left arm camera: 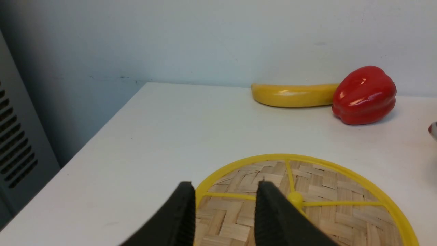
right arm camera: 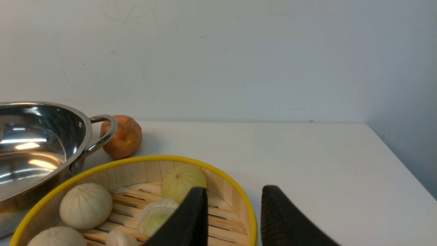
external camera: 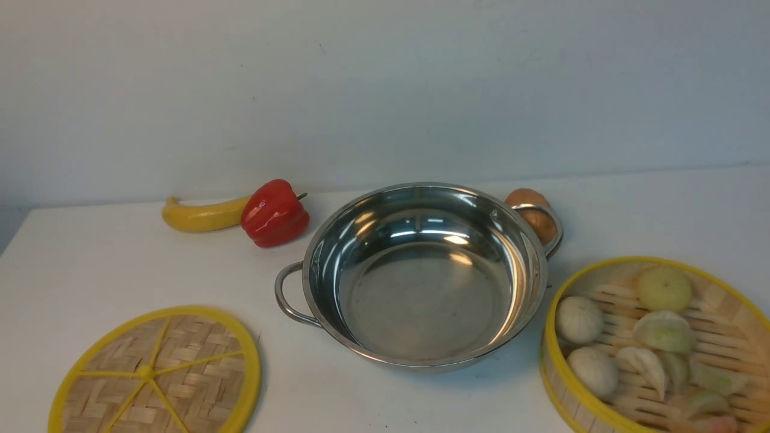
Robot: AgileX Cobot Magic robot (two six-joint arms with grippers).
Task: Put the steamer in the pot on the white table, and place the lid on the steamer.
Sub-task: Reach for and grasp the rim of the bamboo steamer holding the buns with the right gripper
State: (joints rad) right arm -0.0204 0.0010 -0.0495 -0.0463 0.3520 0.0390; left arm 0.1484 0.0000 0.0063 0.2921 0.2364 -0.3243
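Note:
The shiny steel pot point(external camera: 421, 288) stands empty in the middle of the white table point(external camera: 120, 264). To its right sits the steamer point(external camera: 631, 262), holding toy buns and dumplings. The lid point(external camera: 180, 385) lies flat at the front left. Neither gripper shows in the front view. In the left wrist view my left gripper point(left arm camera: 225, 186) hangs open over the lid point(left arm camera: 324, 205), near its rim and beside the centre knob. In the right wrist view my right gripper point(right arm camera: 235, 191) is open. One finger is over the inside of the steamer point(right arm camera: 136, 159), the other outside its rim.
A yellow banana point(external camera: 198, 215) and a red pepper point(external camera: 274, 213) lie at the back left. A brown round vegetable point(external camera: 532, 207) sits behind the pot's right handle. A grey vented box point(left arm camera: 17, 147) stands past the table's left edge. A wall closes the back.

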